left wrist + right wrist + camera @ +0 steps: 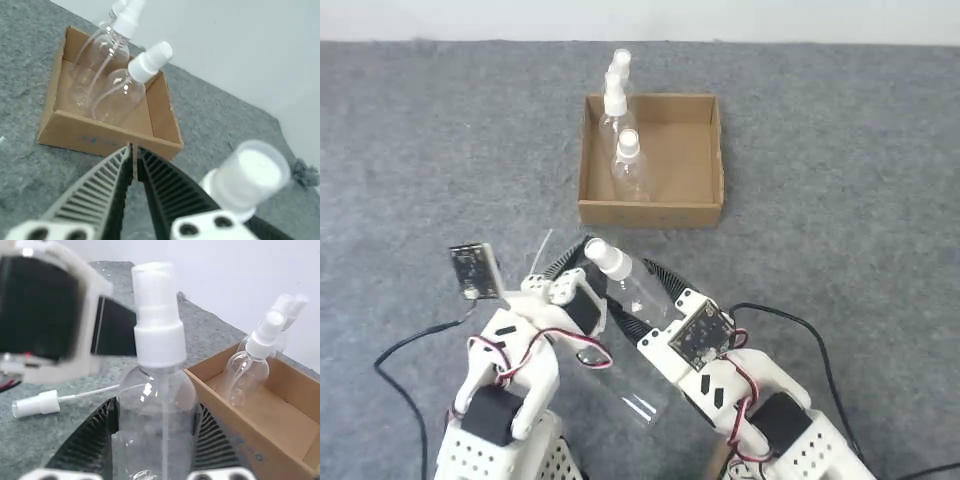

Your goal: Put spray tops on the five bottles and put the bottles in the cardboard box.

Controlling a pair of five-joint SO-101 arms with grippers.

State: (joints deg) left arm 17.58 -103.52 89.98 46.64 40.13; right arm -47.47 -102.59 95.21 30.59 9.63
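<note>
My right gripper (638, 297) (155, 425) is shut on a clear bottle (632, 288) (156, 405), held upright with a white spray top (605, 256) (156, 325) on it. Just beside that bottle, my left gripper (576, 253) (134, 151) is shut on nothing, and the bottle's cap (249, 176) shows close by it. The cardboard box (700, 150) (65, 127) (280, 390) sits farther back. Three capped bottles (628, 165) (117, 95) (247, 370) stand along its left side. A loose spray top (37, 402) (534, 267) lies on the carpet by the left arm.
Everything rests on grey carpet (840, 200). What looks like a clear topless bottle (632, 395) lies between the two arm bases. The box's right half (685, 160) holds nothing. Cables (410, 350) trail beside the arms.
</note>
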